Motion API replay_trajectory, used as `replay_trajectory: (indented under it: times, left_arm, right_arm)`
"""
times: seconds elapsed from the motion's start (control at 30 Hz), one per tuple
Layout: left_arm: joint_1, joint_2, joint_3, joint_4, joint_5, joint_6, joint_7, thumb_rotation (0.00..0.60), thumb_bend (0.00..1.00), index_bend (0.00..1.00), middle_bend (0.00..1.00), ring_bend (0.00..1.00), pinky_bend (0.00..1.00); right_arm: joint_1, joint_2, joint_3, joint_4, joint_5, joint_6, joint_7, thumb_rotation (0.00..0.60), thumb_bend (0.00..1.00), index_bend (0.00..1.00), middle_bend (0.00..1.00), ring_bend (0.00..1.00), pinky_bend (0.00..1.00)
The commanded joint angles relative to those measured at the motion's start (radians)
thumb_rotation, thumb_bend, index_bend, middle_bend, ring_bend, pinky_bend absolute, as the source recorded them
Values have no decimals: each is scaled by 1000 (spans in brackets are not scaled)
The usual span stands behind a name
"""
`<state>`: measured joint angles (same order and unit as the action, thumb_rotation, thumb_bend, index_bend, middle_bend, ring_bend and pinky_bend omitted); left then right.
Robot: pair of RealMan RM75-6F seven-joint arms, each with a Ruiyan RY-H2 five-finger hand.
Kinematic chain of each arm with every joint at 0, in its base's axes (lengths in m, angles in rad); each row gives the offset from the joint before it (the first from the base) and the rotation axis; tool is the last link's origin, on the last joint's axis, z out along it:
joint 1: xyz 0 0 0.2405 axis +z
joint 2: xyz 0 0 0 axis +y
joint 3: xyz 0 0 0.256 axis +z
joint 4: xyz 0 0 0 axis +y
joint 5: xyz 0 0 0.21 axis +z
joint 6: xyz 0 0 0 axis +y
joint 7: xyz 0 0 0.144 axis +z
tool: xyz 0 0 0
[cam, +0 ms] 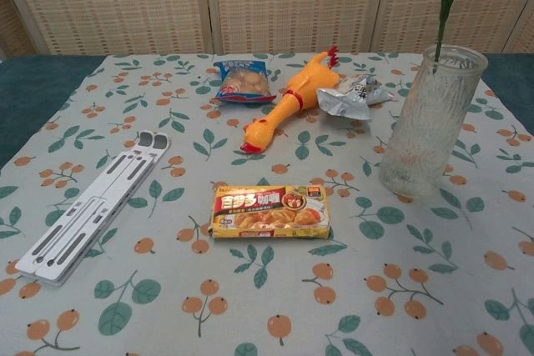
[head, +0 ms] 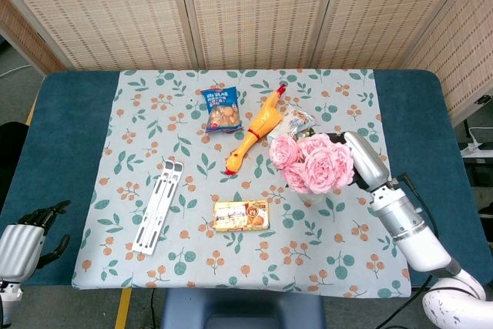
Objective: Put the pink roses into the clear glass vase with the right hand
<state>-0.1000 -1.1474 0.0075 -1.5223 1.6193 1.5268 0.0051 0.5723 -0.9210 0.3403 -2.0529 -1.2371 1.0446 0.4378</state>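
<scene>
Right hand (head: 356,161) grasping pink roses (head: 310,161), stems entering clear glass vase (cam: 428,122) mouth

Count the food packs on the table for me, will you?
3. The blue snack bag lies at the back, left of the rubber chicken. The silver pouch lies right of the chicken, partly hidden by the roses from above. The yellow box lies front centre.
</scene>
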Motion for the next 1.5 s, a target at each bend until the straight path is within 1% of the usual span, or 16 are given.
replay_trajectory:
  times: [0.03,0.27,0.5,0.6,0.63,0.67,0.7,0.73,0.77,0.83,0.87,0.93,1.03,1.1,1.33,1.5]
  left_arm:
    - [0,0,0,1,-2,-1,-2,600,371,191,333,345,489]
    - [-1,-1,0,2,-1,-2,-3,600,371,191,332,345,489]
    - [-3,-1,3,1,-4,-11,1,600,372,191,332,345,489]
    - [-3,-2,2,0,-4,-12,3,600,371,191,332,345,489]
    - [-3,-2,3,0,-4,-12,3,600,371,191,333,345,489]
    - [-3,-2,3,0,-4,-12,3,600,371,191,333,345,489]
    - [-3,-2,3,0,-4,-12,4,600,371,191,333,345,489]
    - [-3,-2,3,0,-4,-12,4,600,370,191,332,345,489]
    - [-3,-2,3,0,-4,-12,5,600,370,191,332,345,489]
    - [-4,-3,4,0,-3,-14,5,600,371,191,332,345,489]
    - [-4,-3,4,0,-3,-15,5,600,371,191,332,345,489]
    - [-4,-3,4,0,-4,-16,6,600,371,191,332,346,489]
    - [-4,-3,4,-1,-5,-17,7,600,371,191,333,346,489]
    - [-5,-3,4,-1,-5,-17,7,600,371,191,333,346,489]
    - [-7,-5,7,-1,-2,-22,11,600,372,192,333,346,489]
    - [-8,-6,7,-1,-4,-25,13,600,370,191,332,346,489]
  right_arm:
    - [-10,0,-8,21,-26,-10,47,600,753,904,925,951,1000]
    - [-61,18,-51,83,-127,1,171,600,754,904,925,950,1000]
    - [-76,-9,-111,222,-212,-27,329,600,754,897,925,946,1000]
    - [-66,-21,-135,278,-237,-56,373,600,709,844,925,937,1000]
    - [-63,-25,-141,292,-246,-63,388,600,653,806,925,931,1000]
    - [-60,-28,-148,306,-253,-70,404,600,561,755,925,924,1000]
    - [-58,-30,-154,319,-260,-76,421,600,517,730,925,922,1000]
    - [-54,-31,-163,334,-272,-84,443,600,409,662,925,918,1000]
    - [-52,-31,-169,344,-280,-89,459,600,368,630,925,917,1000]
    - [-47,-30,-181,363,-299,-94,492,600,226,474,925,914,1000]
    - [-45,-28,-187,369,-308,-97,504,600,194,427,925,914,1000]
    - [-43,-23,-198,380,-327,-92,528,600,122,289,925,914,1000]
    - [-50,-19,-206,391,-341,-63,539,600,98,176,925,914,1000]
    - [-56,-18,-207,397,-339,-43,534,600,97,137,925,914,1000]
    - [-71,-7,-209,406,-315,-9,510,600,58,45,925,888,1000]
    - [-101,12,-222,399,-336,52,473,600,43,0,875,847,1000]
